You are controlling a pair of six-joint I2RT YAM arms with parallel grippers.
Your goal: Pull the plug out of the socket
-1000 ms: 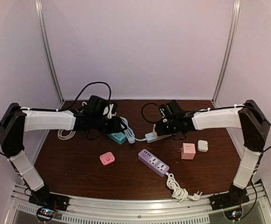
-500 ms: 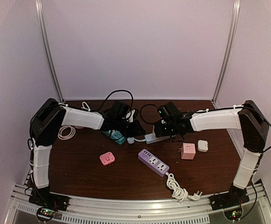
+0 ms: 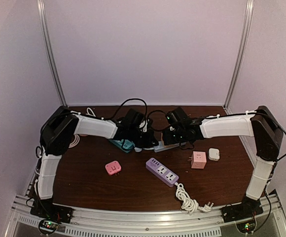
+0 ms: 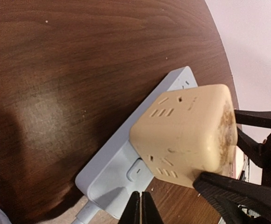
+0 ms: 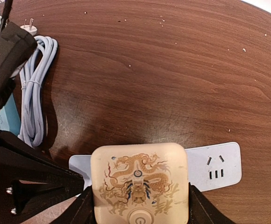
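right gripper [image 5: 140, 201] is clamped on the cream dragon-print cube plug [image 5: 139, 179], one finger on each side face, jaws held apart by the cube's width. cube plug sits seated in the pale blue power strip [image 4: 105, 175], near its cord end, toward the back middle of the table [image 4: 56, 70]. left gripper [image 4: 140, 208] is fully closed and holds nothing, tips together over the strip's cord end just beside the plug; can't tell if they touch it. coiled cord [image 5: 32, 93] lies near that end.
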